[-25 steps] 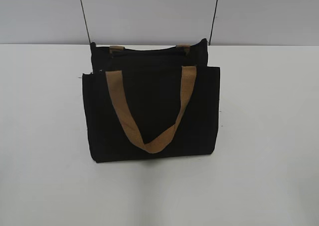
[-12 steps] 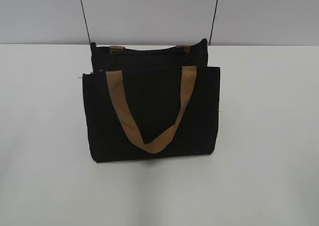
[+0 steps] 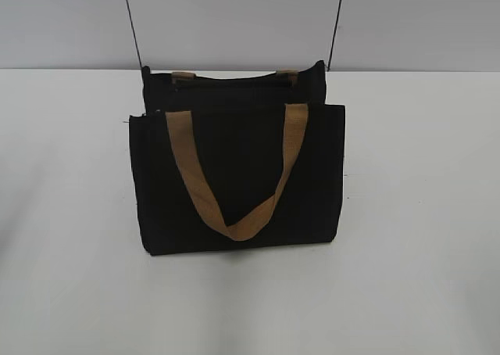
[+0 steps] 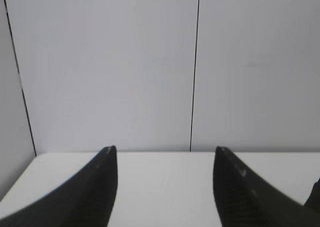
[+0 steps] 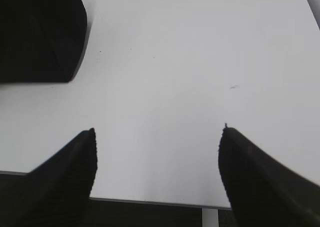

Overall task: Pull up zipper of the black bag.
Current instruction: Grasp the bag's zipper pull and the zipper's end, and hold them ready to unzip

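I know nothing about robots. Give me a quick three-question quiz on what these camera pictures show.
1. True or false: the black bag stands on the white table.
2. What colour is the strap hanging down the bag's front: A red, B tan, C blue?
3. How do the fingers of the left gripper and right gripper stand, and do they hold anything?

Key: 1 true. 2 B. 3 Spread apart on both, nothing between them; neither touches the bag.

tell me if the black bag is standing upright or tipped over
Upright: the black bag stands on its base on the white table, top edge uppermost, its front tan strap hanging down.
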